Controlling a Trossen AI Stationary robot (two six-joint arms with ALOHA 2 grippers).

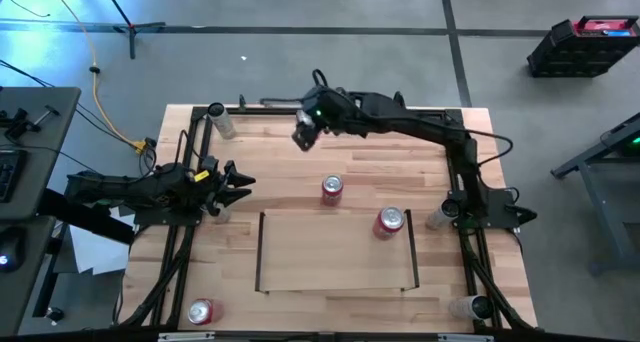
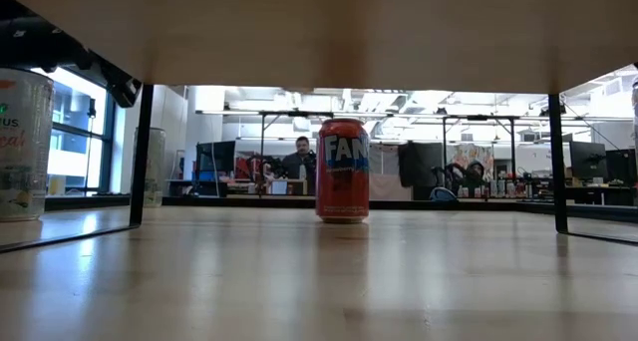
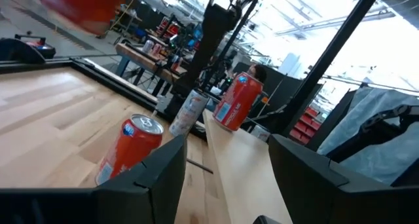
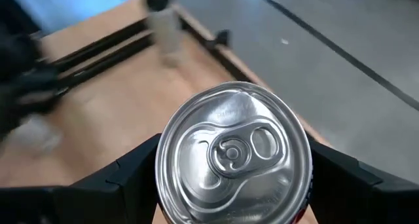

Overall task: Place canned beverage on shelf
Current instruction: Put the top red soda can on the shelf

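The right gripper (image 1: 305, 132) has its fingers clamped round a soda can (image 4: 234, 160), held upright above the tabletop, presumably bound for the shelf (image 1: 330, 267), while the left gripper (image 1: 240, 182) waits open-fingered.

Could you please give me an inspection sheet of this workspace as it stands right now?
Surface: plank-striped wooden tabletop, no spills seen.
Job's things: flat pale-wood shelf panel with dark side rails; a red drink can stands at its far right corner; a second red can stands just off its far edge; a third red can stands at the table's near left.
Clutter: pale can at the far left corner.
Grippers: right gripper holds a silver-topped can above the far side; left gripper open, at the left.
Cables: yellow cable on the floor.
Surroundings: grey floor; black crate; person in the room behind.
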